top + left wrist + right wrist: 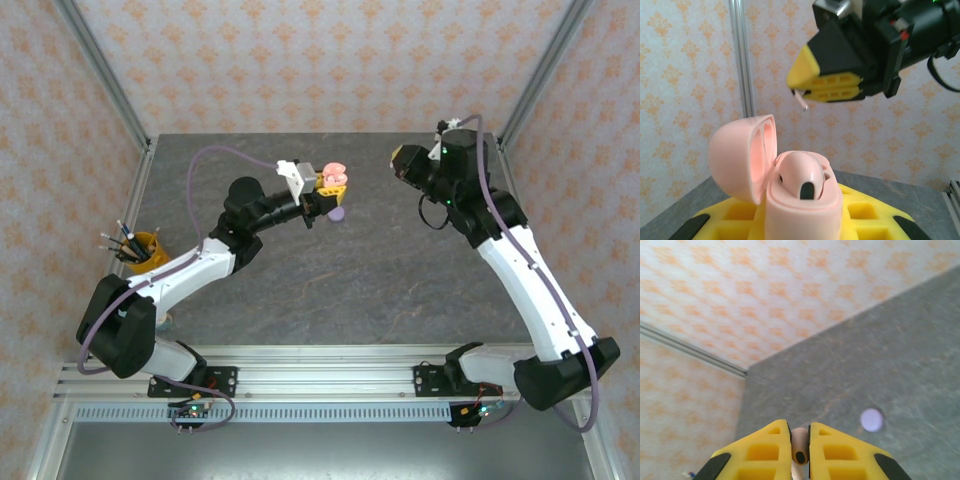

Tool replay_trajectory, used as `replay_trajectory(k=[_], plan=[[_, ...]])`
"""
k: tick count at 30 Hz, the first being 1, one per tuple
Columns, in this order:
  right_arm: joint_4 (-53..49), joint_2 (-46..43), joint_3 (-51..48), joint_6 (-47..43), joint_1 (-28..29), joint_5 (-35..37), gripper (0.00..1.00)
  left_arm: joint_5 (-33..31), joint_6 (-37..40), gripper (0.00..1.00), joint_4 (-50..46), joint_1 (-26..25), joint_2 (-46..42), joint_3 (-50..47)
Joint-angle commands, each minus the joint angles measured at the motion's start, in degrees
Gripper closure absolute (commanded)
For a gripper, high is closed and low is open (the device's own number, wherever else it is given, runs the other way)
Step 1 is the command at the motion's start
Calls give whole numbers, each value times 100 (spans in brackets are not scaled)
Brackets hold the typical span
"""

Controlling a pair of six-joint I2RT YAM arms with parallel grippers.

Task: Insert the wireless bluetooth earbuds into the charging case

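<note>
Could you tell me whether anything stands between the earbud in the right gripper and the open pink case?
Nothing visible does. Open air separates the right gripper, shut on the pale pink stemmed earbud, from the rounded pink plastic charging case; its lid stands open. A second pink earbud already sits inside.

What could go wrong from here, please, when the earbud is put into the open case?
1. The right gripper pinches the tiny pink earbud just between its fingertips; it might slip and drop to the table.
2. The left gripper holds the case in the air, so a push could tilt it.
3. The open lid stands close beside the seated earbud and could get bumped.
</note>
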Motion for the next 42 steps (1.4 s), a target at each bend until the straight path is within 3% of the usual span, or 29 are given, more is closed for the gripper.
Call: replay_trajectory(k=[1,14,24,42], plan=[[618,-128,170,-68,-34,-527,87,234,-144,100,206,-3,121,264],[2246,-366,-409,-154,258,-1652,87,246,-440,100,310,-120,467,755],[2372,-402,-623,-562,621,-1637,88,141,-875,100,689,-126,642,874],[2438,-298,-848,-622,659,-1490,88,136,-974,100,772,-220,629,900]])
